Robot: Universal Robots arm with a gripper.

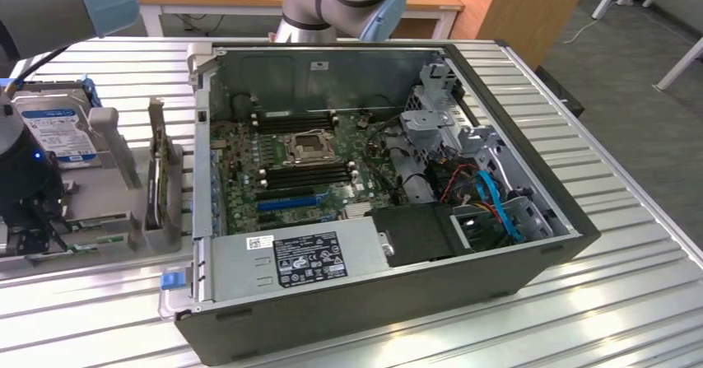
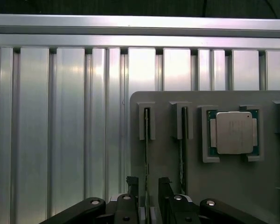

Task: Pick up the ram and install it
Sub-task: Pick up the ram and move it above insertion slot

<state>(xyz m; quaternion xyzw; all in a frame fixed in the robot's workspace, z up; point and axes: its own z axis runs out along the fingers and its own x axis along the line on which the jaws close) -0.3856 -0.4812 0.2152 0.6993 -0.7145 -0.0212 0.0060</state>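
Checking wrist view first. Noted gripper [image 2: 147, 183] released, jaws part open, fingers [image 2: 130, 183] straddling the top edge of the ram [image 2: 147, 140] without pinching it; nothing grasped. Found ram standing on edge in a narrow slot of the grey fixture plate [image 2: 168, 100], presumably to offer its flat faces to the pads from above. Logged a second stick [image 2: 182, 144] in the neighbouring slot, same orientation, and beyond it the processor [image 2: 233, 133] lying flat in a square pocket, kept in place by the pocket walls. Saw fixture resting on the slatted aluminium table [image 2: 60, 116].

Moving to exterior view. Located gripper low over the fixture at the exterior view's left edge, beside the hard drive [image 1: 61, 133] propped upright in its cradle. Made out a thin green strip next to the dark gripper body, probably the ram, though too foreshortened to be sure. Recorded computer case [image 1: 363, 319] lying on its side, panel off, close beside the fixture toward the exterior view's right, turning the motherboard [image 1: 329, 129] upward for access from above. Spotted black memory slots [image 1: 308, 174] beside the CPU socket, apparently vacant. Judged pick not yet made.
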